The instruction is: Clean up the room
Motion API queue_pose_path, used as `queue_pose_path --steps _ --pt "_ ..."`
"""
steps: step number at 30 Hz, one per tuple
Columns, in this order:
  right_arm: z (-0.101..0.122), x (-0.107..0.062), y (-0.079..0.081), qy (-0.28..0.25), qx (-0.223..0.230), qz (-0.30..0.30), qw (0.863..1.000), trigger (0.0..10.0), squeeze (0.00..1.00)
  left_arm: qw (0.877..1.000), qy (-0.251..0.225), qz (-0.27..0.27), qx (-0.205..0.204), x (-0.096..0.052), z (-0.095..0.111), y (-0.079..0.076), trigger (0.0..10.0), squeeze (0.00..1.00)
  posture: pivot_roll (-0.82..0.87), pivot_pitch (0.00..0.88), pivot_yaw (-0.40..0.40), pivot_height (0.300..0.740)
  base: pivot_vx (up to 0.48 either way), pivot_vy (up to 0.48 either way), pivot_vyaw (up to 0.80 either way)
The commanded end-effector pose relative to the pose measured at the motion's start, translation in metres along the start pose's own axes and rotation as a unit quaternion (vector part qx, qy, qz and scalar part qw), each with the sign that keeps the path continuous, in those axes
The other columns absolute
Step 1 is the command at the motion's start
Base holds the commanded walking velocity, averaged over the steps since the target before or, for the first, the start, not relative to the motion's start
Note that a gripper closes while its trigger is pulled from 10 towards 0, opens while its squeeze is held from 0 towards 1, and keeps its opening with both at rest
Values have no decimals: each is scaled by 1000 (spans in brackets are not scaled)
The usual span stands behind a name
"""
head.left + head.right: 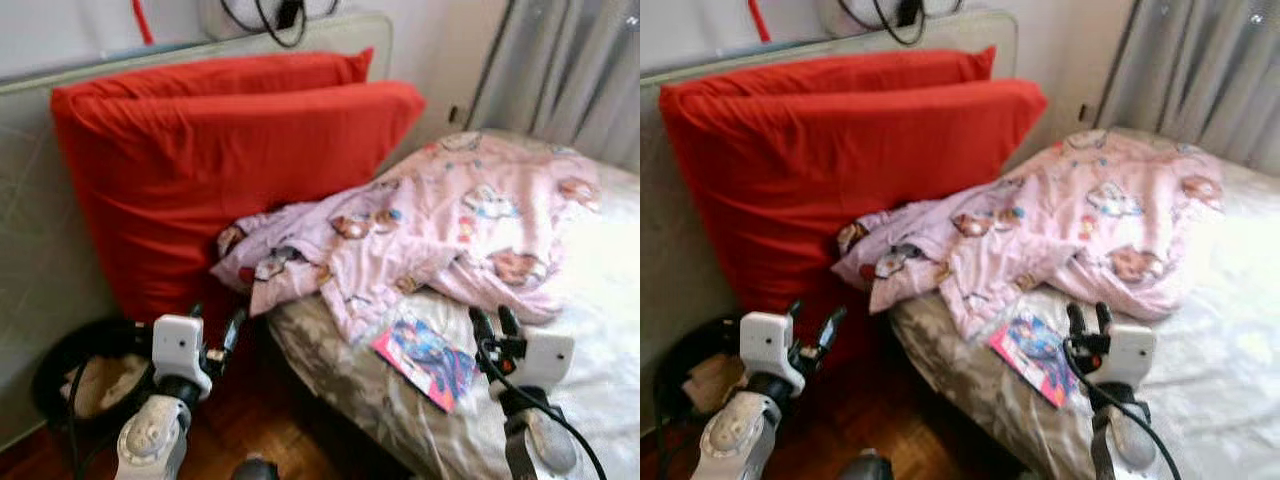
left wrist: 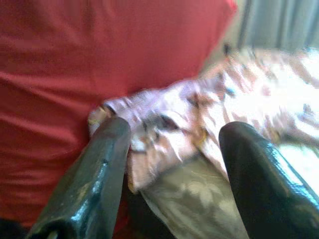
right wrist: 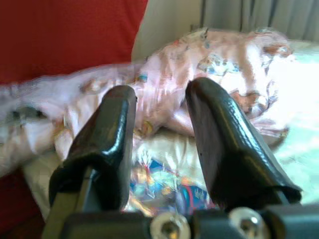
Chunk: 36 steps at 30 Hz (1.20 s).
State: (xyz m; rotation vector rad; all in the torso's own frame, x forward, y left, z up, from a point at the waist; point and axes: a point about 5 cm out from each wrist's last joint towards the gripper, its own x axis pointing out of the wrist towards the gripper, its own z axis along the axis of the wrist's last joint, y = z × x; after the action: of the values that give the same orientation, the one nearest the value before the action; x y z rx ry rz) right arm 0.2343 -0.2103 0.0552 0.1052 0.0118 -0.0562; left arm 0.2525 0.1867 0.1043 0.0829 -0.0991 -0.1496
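Bed [image 1: 600, 380] holds a comic book [image 1: 428, 362] just beside the spread, empty right end effector [image 1: 495, 322].

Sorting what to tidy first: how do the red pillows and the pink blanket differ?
The red pillows are plain and stand propped against the headboard; the pink blanket is cartoon-printed and lies crumpled on the bed. The pillows look smooth, the blanket rumpled, one corner hanging off the edge. Both are soft bedding.
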Motion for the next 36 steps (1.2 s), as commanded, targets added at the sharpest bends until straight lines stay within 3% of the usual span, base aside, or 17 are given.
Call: queue_pose_path --steps 1,13,16,27,36 --pt "7 9 8 -8 3 15 1000 10000 0 1000 19 1 -4 -5 -6 1 10000 0 51 5 -8 650 0 0 0" --pt "-1 12 12 24 4 10 1000 10000 0 1000 29 2 -4 -7 -8 0 10000 0 55 31 -11 645 0 0 0" --pt "0 12 13 21 3 12 1000 10000 0 999 31 5 -6 -7 -8 1 10000 0 54 38 -9 625 0 0 0" --pt "8 18 22 3 20 23 1000 10000 0 999 34 5 -3 -9 -8 4 10000 0 63 65 -8 625 0 0 0" --pt "1 19 23 23 15 16 999 10000 0 999 35 11 -11 -7 -7 7 10000 0 64 82 4 606 0 0 0"
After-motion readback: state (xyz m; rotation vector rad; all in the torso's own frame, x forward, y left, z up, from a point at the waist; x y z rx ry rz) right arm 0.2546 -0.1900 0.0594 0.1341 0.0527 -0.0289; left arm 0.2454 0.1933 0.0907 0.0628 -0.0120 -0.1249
